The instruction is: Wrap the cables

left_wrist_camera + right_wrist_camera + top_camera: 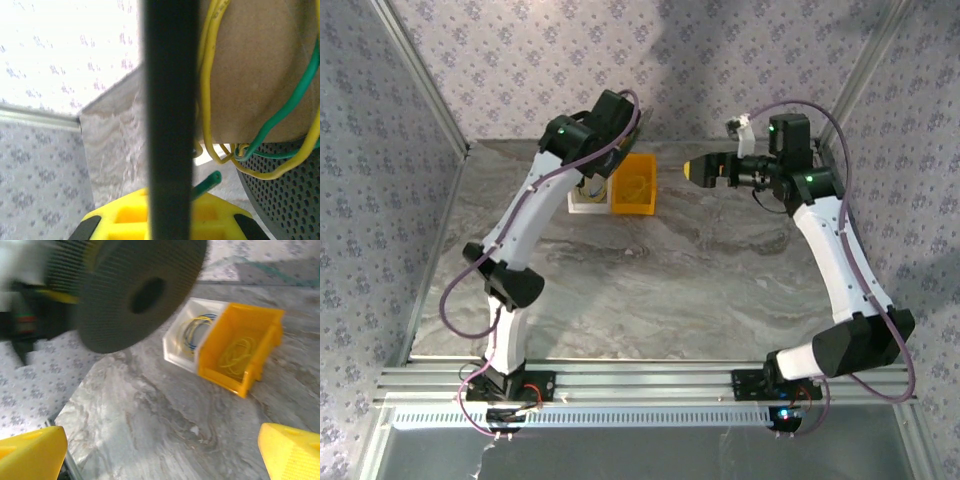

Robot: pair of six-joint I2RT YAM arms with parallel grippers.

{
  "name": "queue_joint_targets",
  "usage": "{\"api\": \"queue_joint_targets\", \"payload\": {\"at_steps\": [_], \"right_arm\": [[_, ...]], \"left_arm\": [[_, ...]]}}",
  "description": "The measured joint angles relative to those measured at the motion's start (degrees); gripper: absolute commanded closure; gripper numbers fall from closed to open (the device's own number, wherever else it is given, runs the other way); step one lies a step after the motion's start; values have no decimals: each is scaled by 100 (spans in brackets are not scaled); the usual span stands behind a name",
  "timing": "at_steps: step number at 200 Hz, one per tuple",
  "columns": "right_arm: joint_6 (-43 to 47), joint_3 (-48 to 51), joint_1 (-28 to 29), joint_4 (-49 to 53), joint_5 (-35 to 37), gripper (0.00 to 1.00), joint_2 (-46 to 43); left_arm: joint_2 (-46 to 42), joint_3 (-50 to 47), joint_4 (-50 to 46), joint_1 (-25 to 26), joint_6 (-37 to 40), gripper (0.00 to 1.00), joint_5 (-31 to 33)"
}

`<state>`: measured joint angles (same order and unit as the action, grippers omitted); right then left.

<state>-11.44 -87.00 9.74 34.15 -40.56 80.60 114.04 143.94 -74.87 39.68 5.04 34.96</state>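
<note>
- Table [650, 290]: smooth grey top with marble veining; a broad bare stretch runs through the middle and near side, between the two arms
- Edges: ribbed metal rail [650, 382] along the near side, slanted metal posts [415, 62] at the corners, patterned cloth wall [700, 60] behind and on both sides
- Two boxy, open-topped plastic bins stand touching at the far middle, white bin [582, 200] on the left, yellow bin [635, 185] on the right
- Left pincer [170, 222]: yellow fingers drawn in on the thin black rim of a spool [170, 100], seen edge-on between them; it looks clamped on that rim
- Spool: dark, round, its side perforated with fine holes, a hole at the centre, around a matt brown cardboard core [255, 60]
- Yellow wire [207, 75] and green wire [295, 95] lie in loose turns over the core, just right of the clamped rim; the green wire's cut end pokes out just above the left pincer's fingers
- Right pincer [162, 437]: blunt yellow wedge fingers wide apart, nothing between them, bare table below
- Ahead of the right pincer and apart from it sit the bins; thin wire loops [195, 330], yellow and dark bluish, lie in the white one, a pale yellow loop [235, 352] in the yellow one
- In the right wrist view the spool is blurred, up and to the left of the bins
</note>
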Motion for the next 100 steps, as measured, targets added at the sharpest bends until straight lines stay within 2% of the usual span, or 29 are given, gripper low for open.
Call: {"api": "queue_joint_targets", "payload": {"at_steps": [54, 100], "right_arm": [[-378, 522, -820, -404, -142, 0, 223], [-769, 588, -1707, -892, -382, 0, 289]], "left_arm": [[-800, 197, 267, 461, 332, 100, -592], [-1768, -1362, 522, 813, 732, 100, -1049]]}}
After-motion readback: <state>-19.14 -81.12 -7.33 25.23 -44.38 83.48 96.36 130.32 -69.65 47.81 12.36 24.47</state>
